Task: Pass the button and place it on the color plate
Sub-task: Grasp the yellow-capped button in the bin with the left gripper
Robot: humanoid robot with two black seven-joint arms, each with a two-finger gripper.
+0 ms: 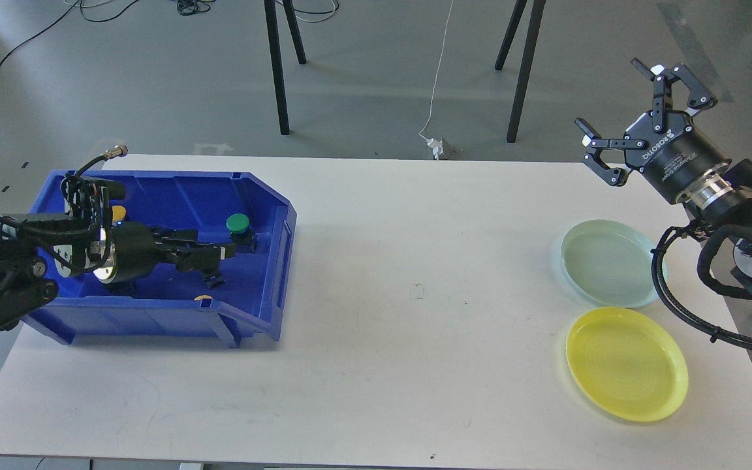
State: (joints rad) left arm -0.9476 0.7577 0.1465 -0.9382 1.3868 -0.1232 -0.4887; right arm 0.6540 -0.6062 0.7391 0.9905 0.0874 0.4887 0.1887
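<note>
1. Nearest the camera, a white table [376, 365] with rounded corners spreads across the view, its surface marked by a few small dark specks and faint scuffs.
2. On its right side lies a yellow plate [626, 363], with a pale green plate [612, 262] just behind it; the two sit close together without clearly touching.
3. On the left side stands a blue bin [173, 261], its open front angled toward the table's middle.
4. Inside the bin, the left gripper [229, 251] reaches in low, its dark fingers hard to separate against the bin floor, but they are spread apart.
5. A green button [239, 225] on a black base sits in the bin just beyond the gripper's tip; contact cannot be confirmed. Small yellow-orange pieces show elsewhere in the bin, partly hidden by the arm.
6. Above the table's far right corner, the right gripper [634, 111] hangs in the air, fingers spread wide and holding nothing.
7. Beyond the table, a grey floor [154, 85] carries black table legs [278, 65], a white cable [438, 72] running to a plug block, and loose black cables at the top.
</note>
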